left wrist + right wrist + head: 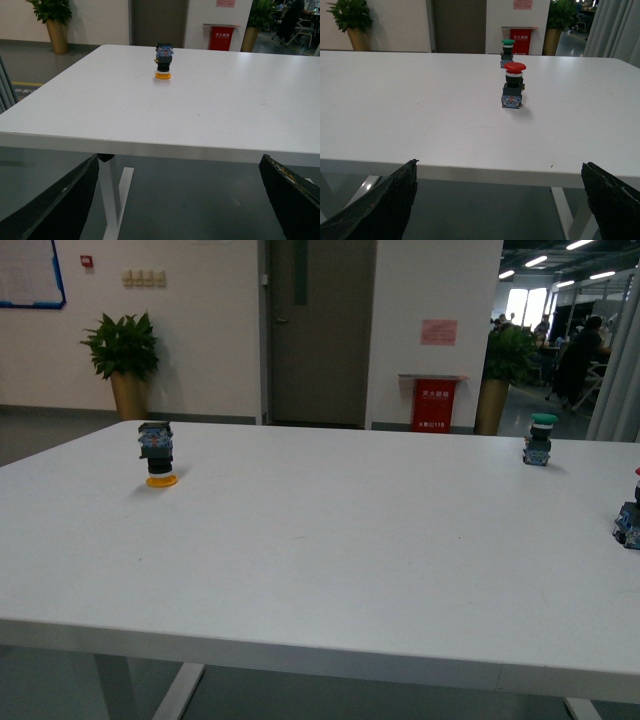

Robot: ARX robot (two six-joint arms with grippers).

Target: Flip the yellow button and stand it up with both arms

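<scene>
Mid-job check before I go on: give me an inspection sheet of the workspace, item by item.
Surface: white table, three buttons standing on it.
Job's things: yellow button on the left side, resting on its cap with the block on top; not yet flipped.
Clutter: green button cap up, far right; red button cap up, nearer on the right, cut off by the front view's edge.
Grippers: left gripper and right gripper both open, holding nothing, away from every button.
Cables: nothing seen.
Surroundings: door, potted plant, red box, people at the back right.
</scene>
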